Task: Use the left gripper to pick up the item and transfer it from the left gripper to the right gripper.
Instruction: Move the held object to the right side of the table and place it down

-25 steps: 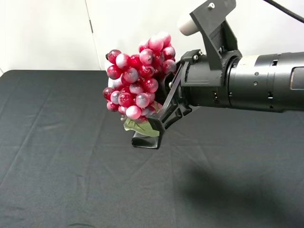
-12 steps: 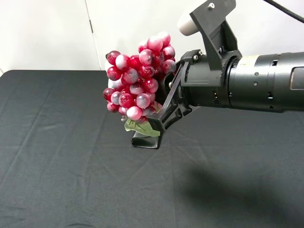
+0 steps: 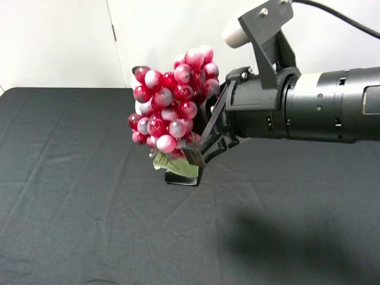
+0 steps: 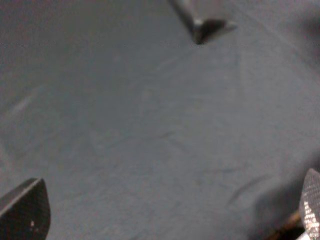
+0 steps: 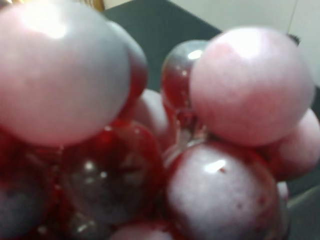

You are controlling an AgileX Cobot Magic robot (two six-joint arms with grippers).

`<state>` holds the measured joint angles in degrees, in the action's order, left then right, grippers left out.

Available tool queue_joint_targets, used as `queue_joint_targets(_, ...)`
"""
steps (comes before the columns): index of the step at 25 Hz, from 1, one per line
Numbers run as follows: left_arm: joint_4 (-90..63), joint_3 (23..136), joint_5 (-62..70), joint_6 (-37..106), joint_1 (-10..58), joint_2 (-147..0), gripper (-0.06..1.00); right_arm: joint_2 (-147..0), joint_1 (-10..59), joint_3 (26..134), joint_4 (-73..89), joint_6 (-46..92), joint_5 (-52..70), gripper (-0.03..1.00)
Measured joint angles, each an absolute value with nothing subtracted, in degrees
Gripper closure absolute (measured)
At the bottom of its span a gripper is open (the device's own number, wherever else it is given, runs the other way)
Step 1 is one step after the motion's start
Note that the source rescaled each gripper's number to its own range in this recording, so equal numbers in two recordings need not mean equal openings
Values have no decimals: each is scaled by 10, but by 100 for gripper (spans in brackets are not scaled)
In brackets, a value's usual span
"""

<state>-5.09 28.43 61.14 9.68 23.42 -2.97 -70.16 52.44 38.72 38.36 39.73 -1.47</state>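
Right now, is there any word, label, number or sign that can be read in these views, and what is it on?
No text can be read in any view.
Pale sticker on the right arm: print too small to read.
Grey plate further along that arm: blurred, unreadable.
Grapes in the right tool, and the black cloth: no markings.

Bright light from above. The high view is sharp; white glare dots the grapes (image 3: 169, 110), and a soft shadow lies on the cloth (image 3: 71, 208) below and right of them. The left wrist view is dim and blurry. The right wrist view shows them out of focus, highlights blown.
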Motion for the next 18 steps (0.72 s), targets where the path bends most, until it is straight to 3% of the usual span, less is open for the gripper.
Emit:
queue_joint_targets(12,-51,284,611,97,-28,-30,-5,-702,512,387,384,318,78,97)
queue_joint_targets(18,-50,284,610,97,-86,-8,-5,-702,436,387,377,288,155,97)
